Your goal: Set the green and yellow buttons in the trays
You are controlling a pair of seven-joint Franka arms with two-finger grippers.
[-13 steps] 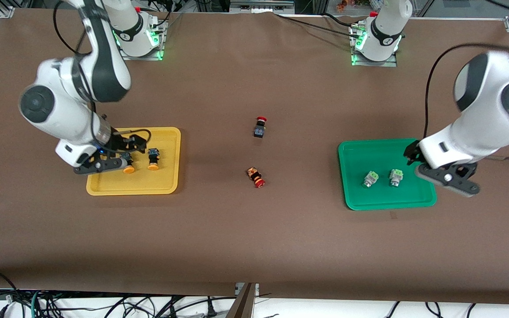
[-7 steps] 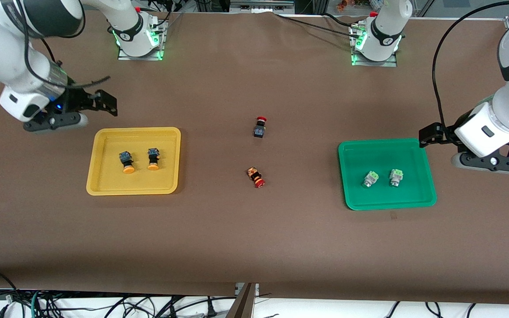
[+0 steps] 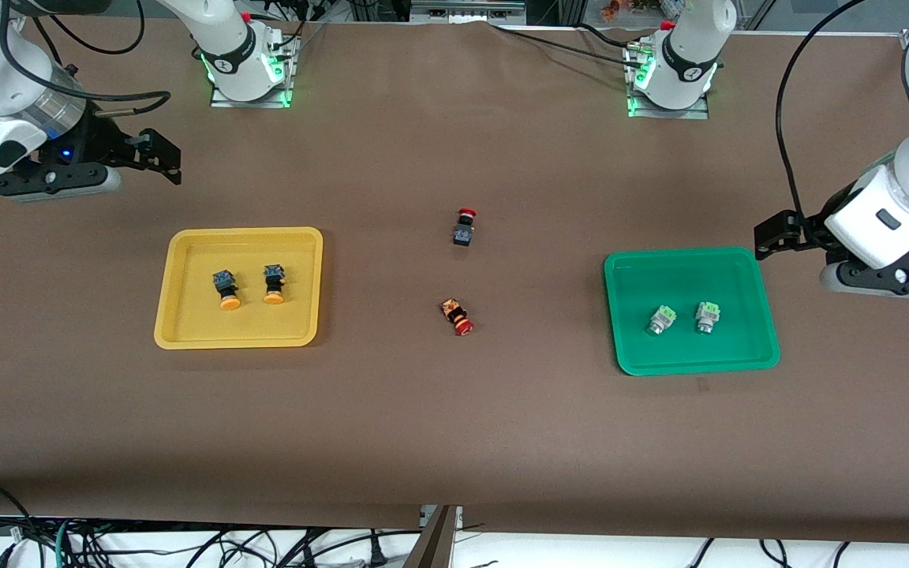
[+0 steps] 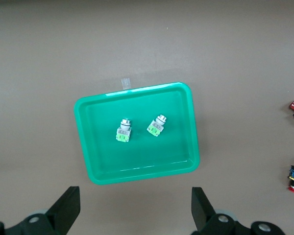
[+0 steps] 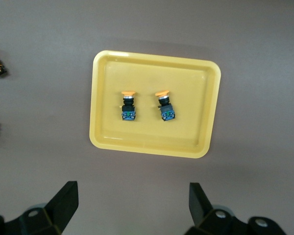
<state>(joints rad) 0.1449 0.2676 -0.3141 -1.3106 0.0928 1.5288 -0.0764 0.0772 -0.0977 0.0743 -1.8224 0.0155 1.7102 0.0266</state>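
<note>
**In the two trays, all four buttons lie settled; what risk remains sits outside them**

In the shallow yellow plastic tray [image 3: 186, 331], toward the right arm's end of the tabletop [image 3: 454, 410], the two dark-bodied switches with round yellow-orange caps [image 3: 226, 290] lie side by side on their sides, close together but apart. In the shallow green plastic tray [image 3: 675, 276], toward the left arm's end, the two silvery-white switches with pale green blocks [image 3: 660, 320] also lie side by side, clear of the rim. By this layout the sorting looks finished.

What could still go wrong is mostly a needless move. The two dark-bodied red-capped switches [image 3: 464, 227] lie on the bare tabletop between the trays, one nearer the front camera than the other. They are not part of the job, and a mistaken reach for either would spoil the sort. A low sweep across a tray could also catch its raised rim and slide it, or knock the light switches rolling on their round caps.

The left pincer [image 4: 134, 213] hangs over bare tabletop just off the green tray's corner, fingers spread wide and holding nothing. The right pincer [image 5: 132, 208] hangs over bare tabletop well apart from the yellow tray, likewise spread and empty. Both wrist cameras look straight down on their trays.
</note>
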